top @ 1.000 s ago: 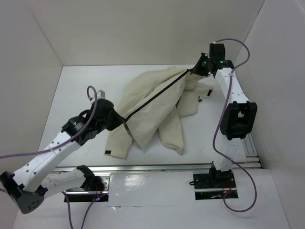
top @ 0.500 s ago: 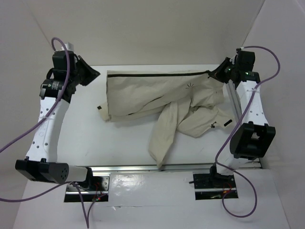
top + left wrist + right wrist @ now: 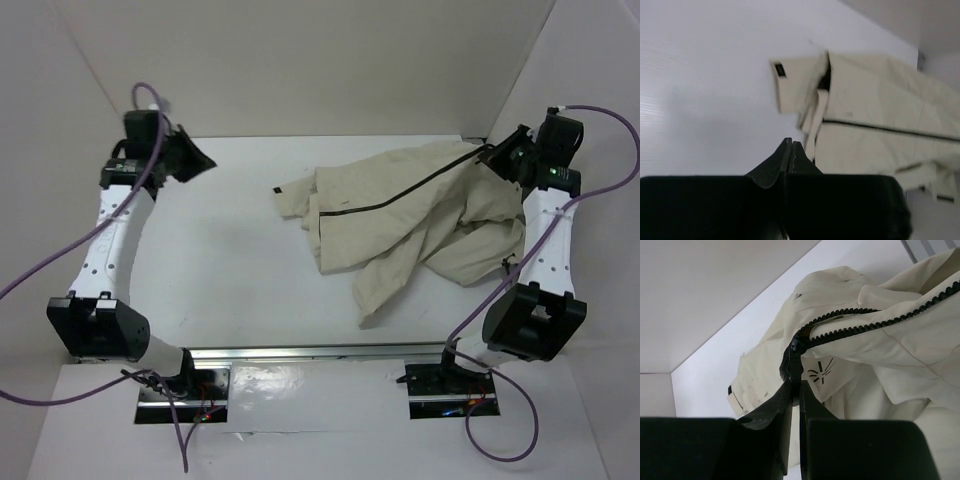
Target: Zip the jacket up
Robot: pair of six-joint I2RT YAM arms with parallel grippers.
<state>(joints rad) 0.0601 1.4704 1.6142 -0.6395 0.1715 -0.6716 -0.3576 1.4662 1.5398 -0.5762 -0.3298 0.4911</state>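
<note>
The cream jacket (image 3: pixel 400 215) lies crumpled at the table's right middle, its dark zipper line (image 3: pixel 400 192) running up toward the right. My right gripper (image 3: pixel 492 158) is shut on the black zipper pull (image 3: pixel 796 352) and holds that end of the jacket off the table; the open zipper teeth (image 3: pixel 860 322) fan out past it. My left gripper (image 3: pixel 205 160) is shut and empty at the far left, well apart from the jacket. In the left wrist view the jacket's sleeve cuff with a small black tab (image 3: pixel 780 70) lies ahead of the shut fingertips (image 3: pixel 789 145).
White walls enclose the table (image 3: pixel 220 260) on three sides. A metal rail (image 3: pixel 330 350) runs along the near edge above the arm bases. A sleeve (image 3: pixel 385 280) trails toward the near edge.
The left gripper has let go of the jacket's hem. The jacket has slackened from a taut line and been dragged to the right, bunching there. The right gripper moved right with the zipper pull.
</note>
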